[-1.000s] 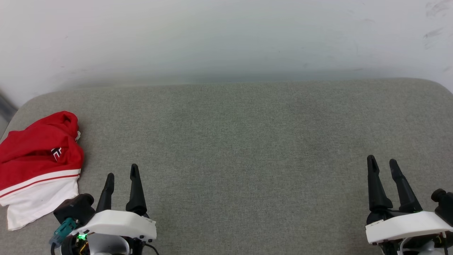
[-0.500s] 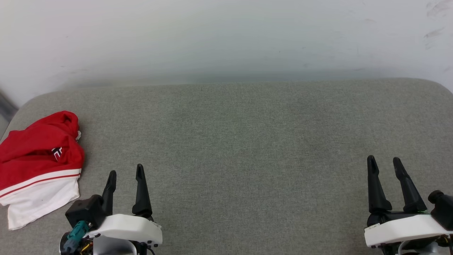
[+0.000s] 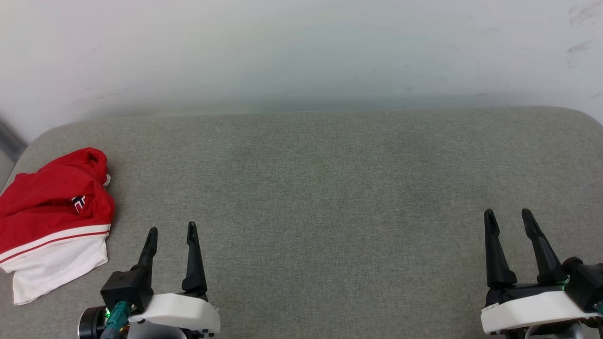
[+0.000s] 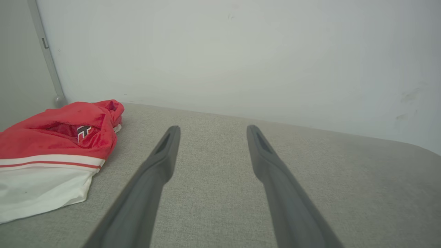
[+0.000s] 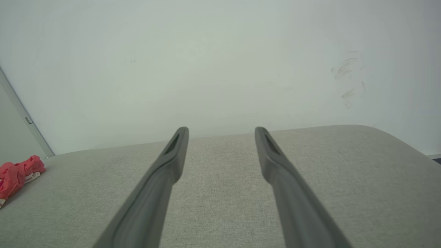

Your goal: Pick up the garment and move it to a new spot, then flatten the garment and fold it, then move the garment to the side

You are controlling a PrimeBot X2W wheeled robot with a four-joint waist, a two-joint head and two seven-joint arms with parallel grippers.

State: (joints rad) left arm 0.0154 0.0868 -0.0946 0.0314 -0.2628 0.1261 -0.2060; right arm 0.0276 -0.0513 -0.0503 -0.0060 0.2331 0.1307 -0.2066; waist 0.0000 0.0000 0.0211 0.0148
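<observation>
Our left pincer (image 3: 171, 228) and right pincer (image 3: 508, 213) both stand wide and empty over the grey bench (image 3: 306, 188). The garment (image 3: 52, 207) lies crumpled just left of the left pincer, not touching it, and far to the left of the right one. To lift it well, we judge the left pincer should swing left and close on the raised red bunch ahead and to its left rather than the flat white edge, biting deep enough to catch several layers. The right pincer can stand ready to take a second edge.
</observation>
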